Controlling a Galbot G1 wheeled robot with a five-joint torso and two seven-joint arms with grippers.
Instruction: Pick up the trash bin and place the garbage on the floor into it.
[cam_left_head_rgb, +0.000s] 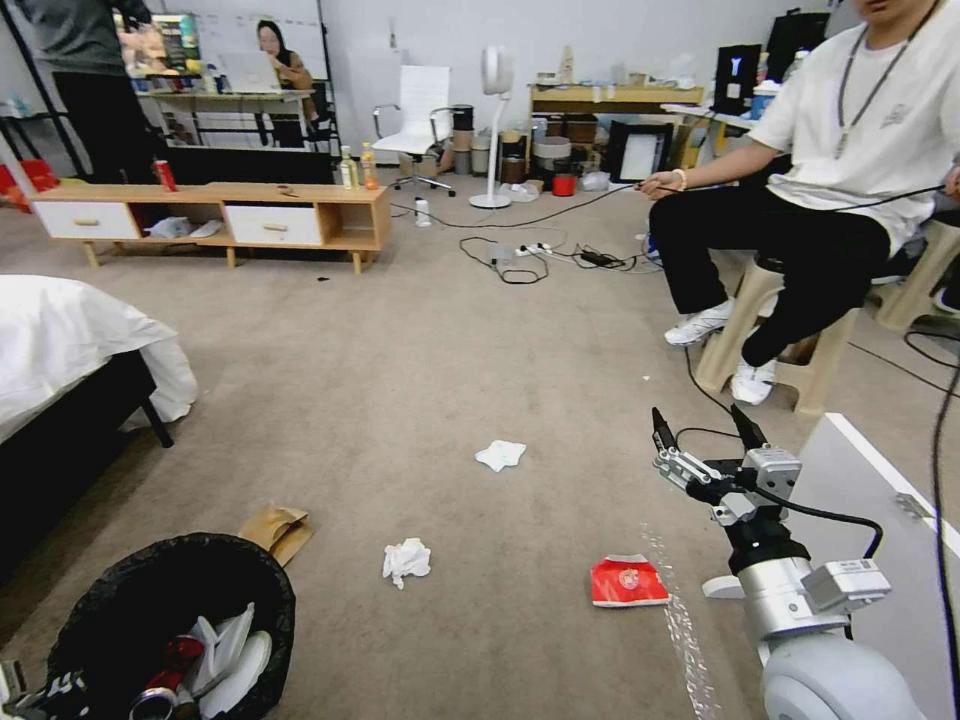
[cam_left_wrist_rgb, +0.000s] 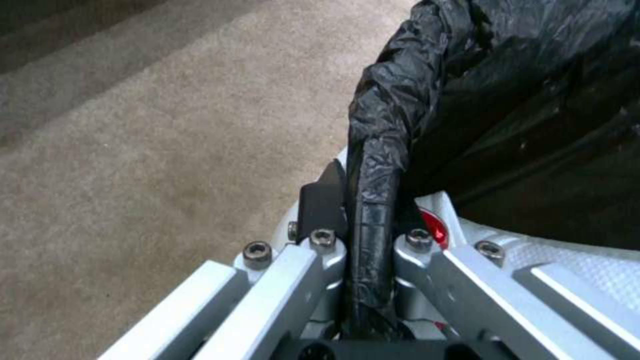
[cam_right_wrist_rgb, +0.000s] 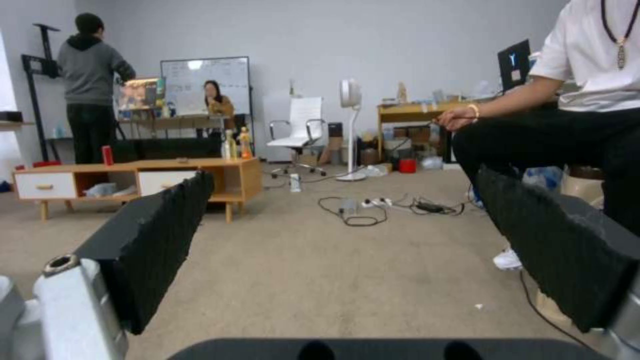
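On the carpet (cam_left_head_rgb: 400, 380) below the right gripper (cam_left_head_rgb: 705, 432), jaws wide and empty, lay the red snack packet (cam_left_head_rgb: 628, 582), nearest it; the left gripper (cam_left_wrist_rgb: 370, 220) clamped the trash bin (cam_left_head_rgb: 150, 590) rim.

No legible text, labels or numbers anywhere.

Beige carpet (cam_left_head_rgb: 420, 380) carries two white tissues (cam_left_head_rgb: 500, 455) (cam_left_head_rgb: 406, 560), a brown paper bag (cam_left_head_rgb: 277, 530) and a red snack packet (cam_left_head_rgb: 627, 582) with white edging. The trash bin (cam_left_head_rgb: 120, 600) is lined in crinkled glossy black; inside lie a red can (cam_left_head_rgb: 165, 675) and white scraps. The right tool (cam_left_head_rgb: 705, 432) has black fingers (cam_right_wrist_rgb: 157, 235) on silver links; the left tool (cam_left_wrist_rgb: 370, 220) likewise silver with black pads.
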